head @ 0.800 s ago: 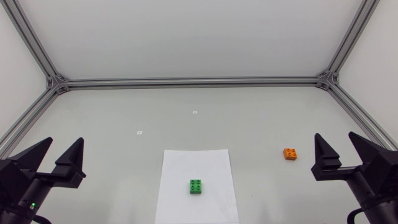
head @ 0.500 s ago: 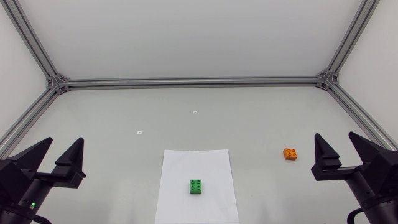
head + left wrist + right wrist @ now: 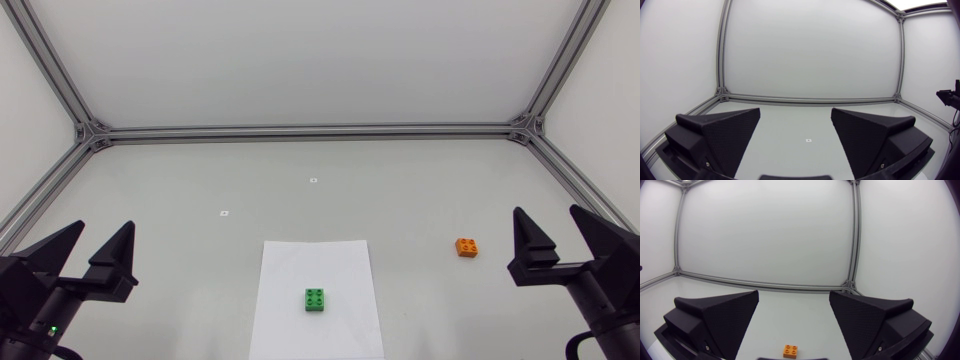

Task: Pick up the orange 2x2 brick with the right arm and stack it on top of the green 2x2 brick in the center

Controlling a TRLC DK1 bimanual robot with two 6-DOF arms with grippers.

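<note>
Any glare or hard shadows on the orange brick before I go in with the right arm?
Head view: soft, even light, no glare, no hard shadow by the small orange 2x2 plastic brick. Right wrist view: brick evenly lit; fisheye bows the aluminium frame rails.

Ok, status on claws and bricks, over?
Both open, empty: left claw, right claw. Ahead of right claw, orange brick, untouched. Centre, green brick on paper, top bare. Nothing between bricks.
</note>
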